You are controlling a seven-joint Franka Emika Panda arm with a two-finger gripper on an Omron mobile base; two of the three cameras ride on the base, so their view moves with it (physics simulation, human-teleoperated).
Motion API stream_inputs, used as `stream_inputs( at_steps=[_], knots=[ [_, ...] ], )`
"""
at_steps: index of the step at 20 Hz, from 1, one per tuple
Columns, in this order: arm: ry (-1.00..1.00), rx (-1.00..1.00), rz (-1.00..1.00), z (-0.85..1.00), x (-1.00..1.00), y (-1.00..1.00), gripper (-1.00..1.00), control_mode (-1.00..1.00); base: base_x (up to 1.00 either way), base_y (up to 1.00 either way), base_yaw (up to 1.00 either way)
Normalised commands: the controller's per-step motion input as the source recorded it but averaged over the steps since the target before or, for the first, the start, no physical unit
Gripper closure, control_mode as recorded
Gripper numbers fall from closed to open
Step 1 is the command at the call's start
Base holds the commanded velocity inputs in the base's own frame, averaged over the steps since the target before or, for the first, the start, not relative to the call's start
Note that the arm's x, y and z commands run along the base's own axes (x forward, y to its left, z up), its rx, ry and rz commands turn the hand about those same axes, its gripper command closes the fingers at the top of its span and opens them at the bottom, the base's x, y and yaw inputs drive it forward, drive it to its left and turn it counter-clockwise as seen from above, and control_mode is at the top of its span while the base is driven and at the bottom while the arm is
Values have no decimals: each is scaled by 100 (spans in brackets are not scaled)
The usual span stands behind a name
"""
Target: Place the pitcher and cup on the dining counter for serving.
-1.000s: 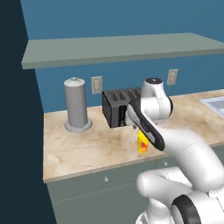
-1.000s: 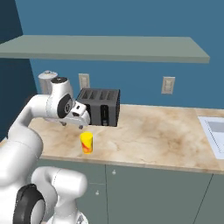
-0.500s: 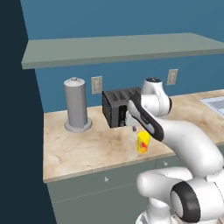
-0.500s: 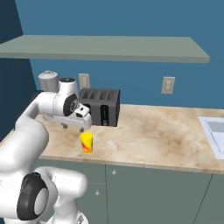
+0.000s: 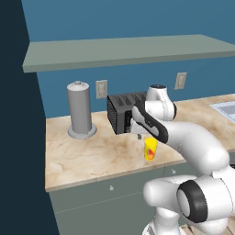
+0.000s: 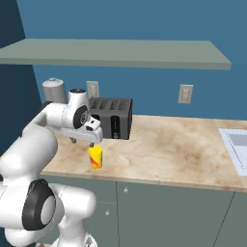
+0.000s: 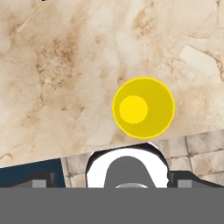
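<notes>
yellow cup stands upright near the front edge of the marble tabletop, just before the toaster. end effector hovers right above it; cannot tell whether released or clenched. judgement: cup not yet grasped, both placements left.

Black toaster beside grey canister

Gripper fingertips too small to read in the base views; jaw spacing can't be told. Hand view: cup seen straight down, side splash mark hidden. Left base view: arm covers the toaster's right end and the sink is cut by the right edge. Right base view: arm hides the lower part of the grey canister.
</notes>
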Motion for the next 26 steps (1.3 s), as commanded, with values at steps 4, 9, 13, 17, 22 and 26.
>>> stream_inputs(
  at_steps=[4,9,13,17,22,26],
  knots=[
    [0,0,0,-14,16,0,-100,-100,0,0,0],
    [0,0,0,-20,17,0,-100,-100,0,0,0],
    [0,0,0,-29,7,0,-100,-100,0,0,0],
    [0,0,0,-31,2,0,-100,-100,0,0,0],
    [0,0,0,-29,17,0,-100,-100,0,0,0],
    [0,0,0,-25,20,0,-100,-100,0,0,0]
  ],
)
